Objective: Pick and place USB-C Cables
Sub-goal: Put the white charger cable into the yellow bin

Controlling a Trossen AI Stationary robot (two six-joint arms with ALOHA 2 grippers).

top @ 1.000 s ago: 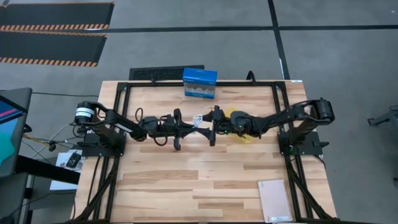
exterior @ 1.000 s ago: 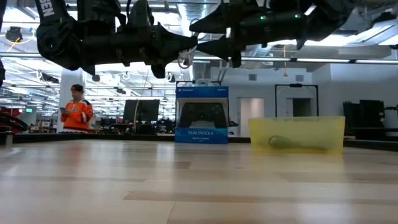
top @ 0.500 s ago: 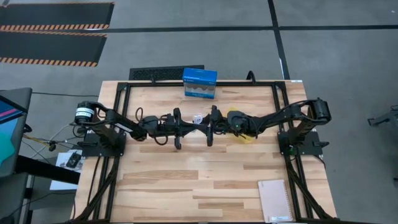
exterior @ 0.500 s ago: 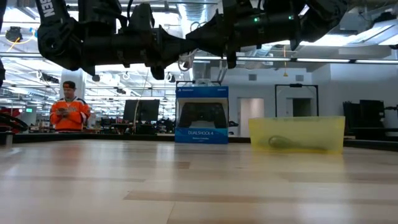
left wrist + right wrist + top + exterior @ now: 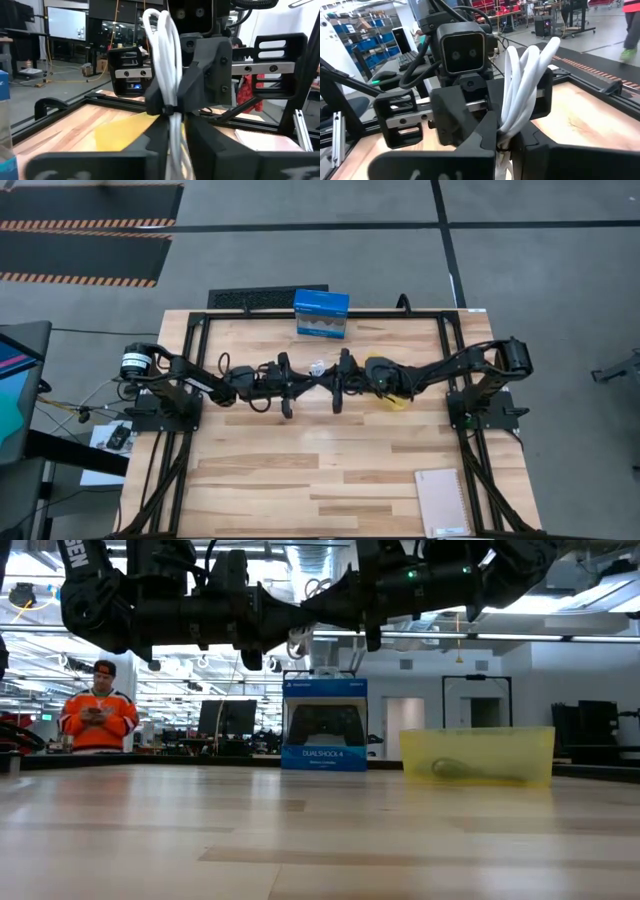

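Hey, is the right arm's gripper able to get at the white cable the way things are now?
Probably yes: the right gripper meets the left gripper in mid-air, and in both wrist views dark fingers of both close around the white cable bundle. Nothing stands between them.

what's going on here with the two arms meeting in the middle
The two arms meet above the middle of the table, passing a white USB-C cable between them. The left gripper and the right gripper face each other nose to nose, and both wrist views show the bundled cable pinched between fingers, so both appear shut on it. It is held in the air, well clear of the wood. The yellow tray sits under the right arm, the blue box at the table's far edge.
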